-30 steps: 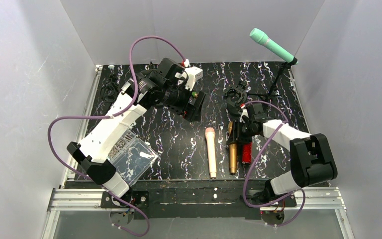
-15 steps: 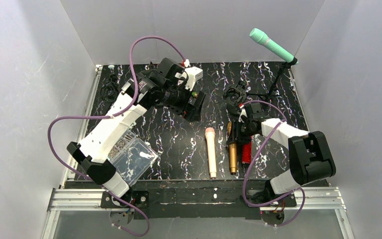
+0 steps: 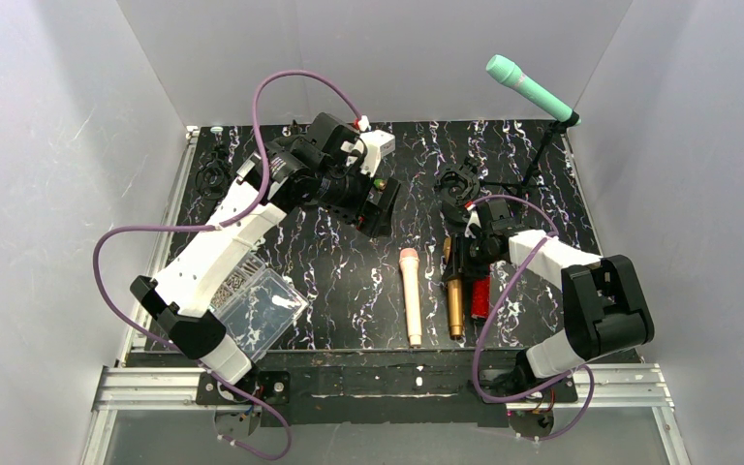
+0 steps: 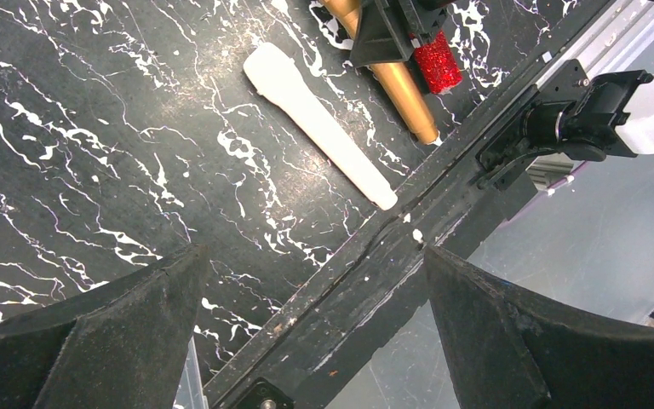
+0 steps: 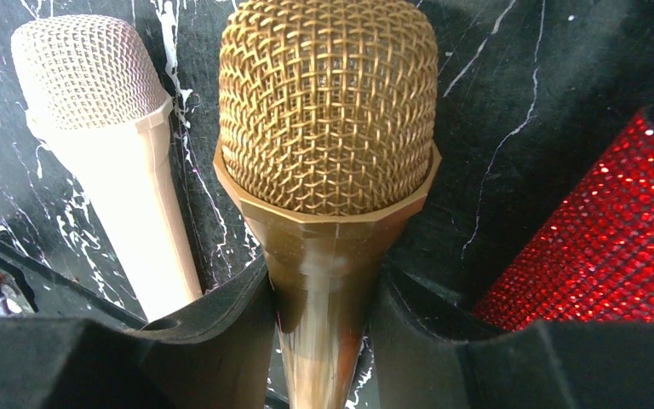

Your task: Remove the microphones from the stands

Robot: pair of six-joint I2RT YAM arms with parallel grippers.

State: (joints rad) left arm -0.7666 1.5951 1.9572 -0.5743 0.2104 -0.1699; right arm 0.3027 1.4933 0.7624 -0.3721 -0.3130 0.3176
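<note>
The top camera looks steeply down from the near edge over the whole table point(image 3: 349, 281). The left wrist camera looks down from well above it; the right wrist camera sits tight against the gold mic point(image 5: 328, 111). All three share that and the cream mic point(image 4: 315, 126).

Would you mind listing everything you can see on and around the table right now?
mint microphone: one, mint green, mounted on the stand, far right corner
stand: one, black, far right corner
cream microphone: one, pale pink-cream, lying at the table's centre near edge
gold microphone: one, gold, lying right of the cream one
red microphone: one, glittery red, lying right of the gold one
clear box: one, transparent, near left
black clip-like parts: two, black, far centre and far left
table: one, black with white veining
left gripper: open, above the table
right gripper: closed on the gold microphone's handle
</note>
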